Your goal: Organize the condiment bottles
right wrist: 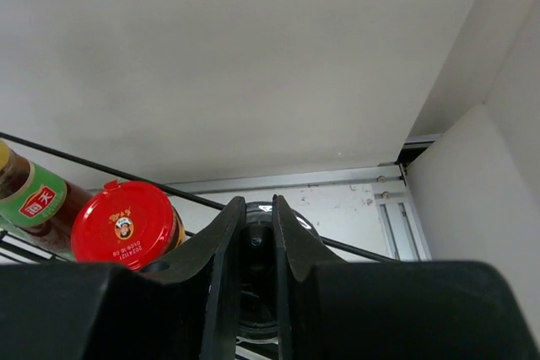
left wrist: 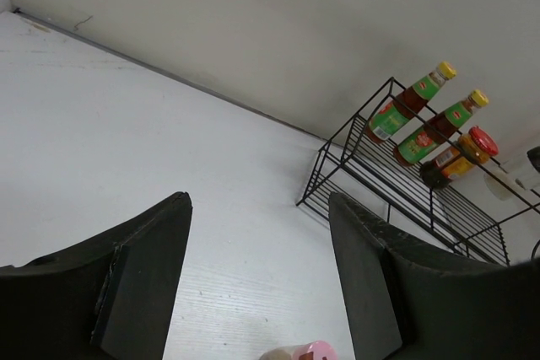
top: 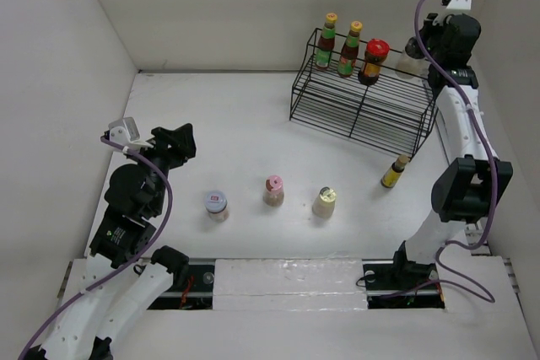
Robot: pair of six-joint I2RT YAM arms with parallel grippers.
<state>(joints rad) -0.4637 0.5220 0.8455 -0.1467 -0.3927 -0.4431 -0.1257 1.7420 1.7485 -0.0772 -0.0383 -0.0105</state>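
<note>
Two yellow-capped dark sauce bottles [top: 326, 42] [top: 350, 50] and a red-lidded jar [top: 373, 61] stand on the top shelf of the black wire rack [top: 359, 107]. My right gripper [top: 424, 46] is shut on the dark cap [right wrist: 256, 246] of a pale bottle [top: 409, 60] at the shelf's right end, beside the red lid [right wrist: 126, 221]. On the table stand a white-lidded jar [top: 217, 204], a pink-capped shaker [top: 273, 190], a cream-capped shaker [top: 325, 201] and a small yellow-brown bottle [top: 394, 171]. My left gripper [top: 177, 142] is open and empty, up and left of the white-lidded jar.
White walls close in the table at the back and on both sides. The rack's right end is near the right wall. In the left wrist view the rack [left wrist: 405, 183] is far right and the pink cap [left wrist: 308, 351] sits at the bottom edge.
</note>
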